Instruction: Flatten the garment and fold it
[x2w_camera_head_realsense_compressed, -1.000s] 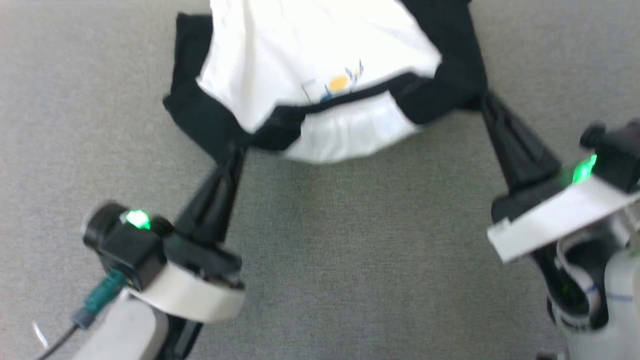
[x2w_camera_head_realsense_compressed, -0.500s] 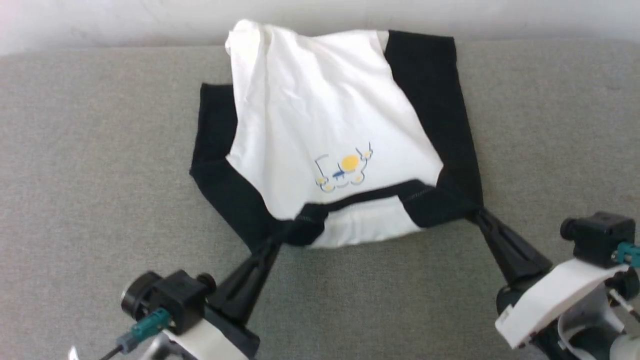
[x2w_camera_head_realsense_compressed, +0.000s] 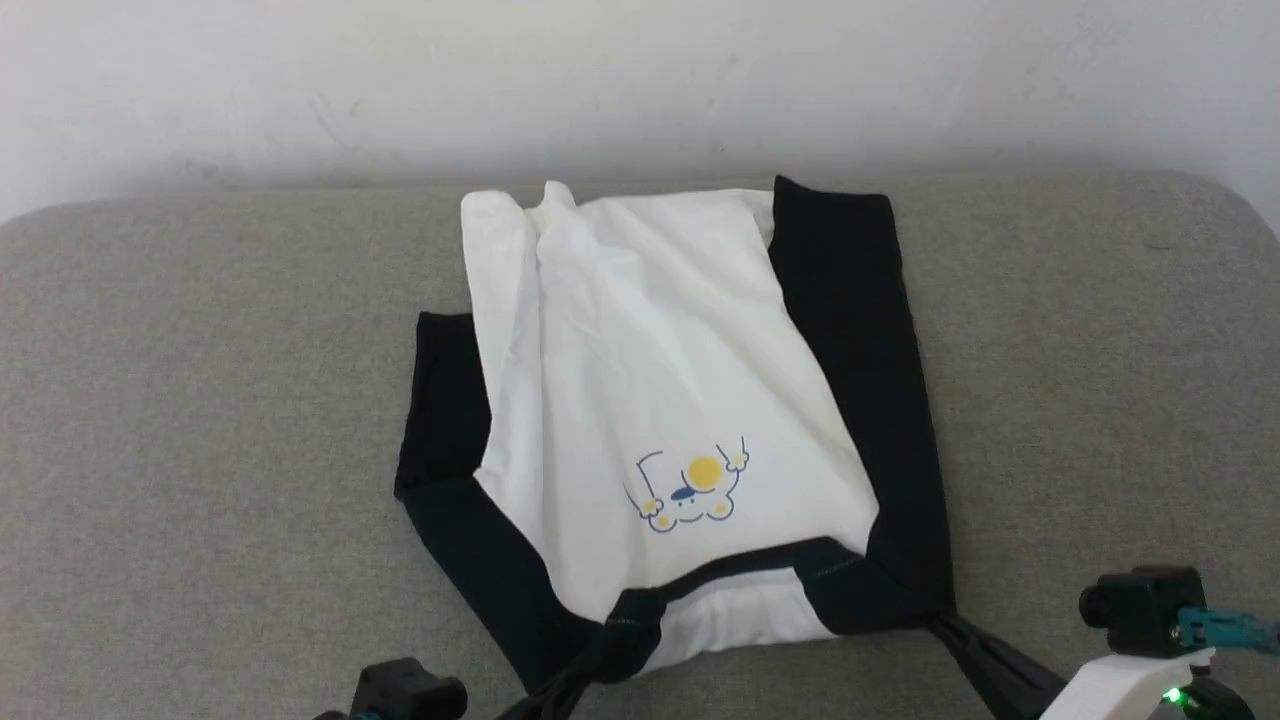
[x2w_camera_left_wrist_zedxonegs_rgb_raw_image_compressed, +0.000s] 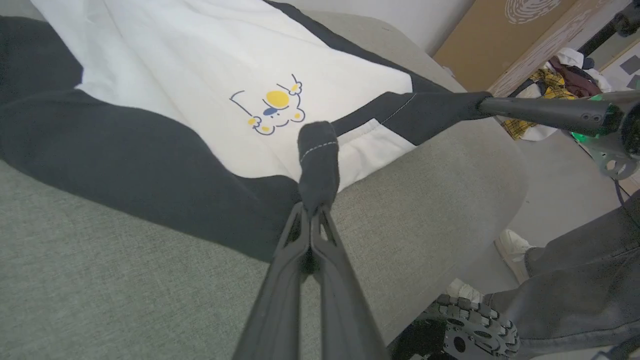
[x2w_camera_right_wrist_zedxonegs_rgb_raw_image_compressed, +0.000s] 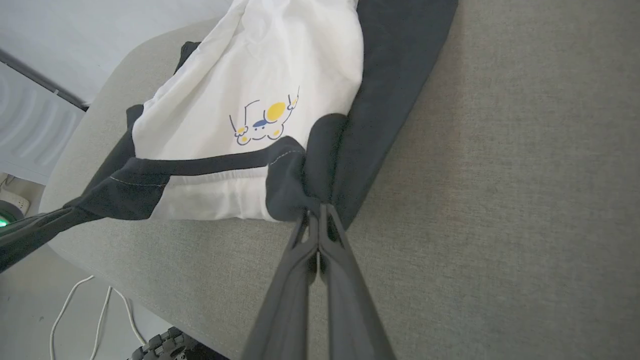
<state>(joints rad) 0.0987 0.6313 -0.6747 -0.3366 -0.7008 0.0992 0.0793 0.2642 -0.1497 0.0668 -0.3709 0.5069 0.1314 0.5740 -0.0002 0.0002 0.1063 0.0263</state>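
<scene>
Tension must be equal: left gripper (x2w_camera_left_wrist_zedxonegs_rgb_raw_image_compressed: 312, 209) and right gripper (x2w_camera_right_wrist_zedxonegs_rgb_raw_image_compressed: 318, 209), each closed tight on the shirt (x2w_camera_head_realsense_compressed: 650, 380) at one side of the collar (x2w_camera_head_realsense_compressed: 740, 563), should pull evenly.

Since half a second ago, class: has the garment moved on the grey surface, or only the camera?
Yes. The garment has slid toward the robot: its far hem overlapped the grey surface's back edge before and now ends at it.

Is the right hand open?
No, the right hand is shut, pinching a black fold of the shirt between its fingertips.
</scene>
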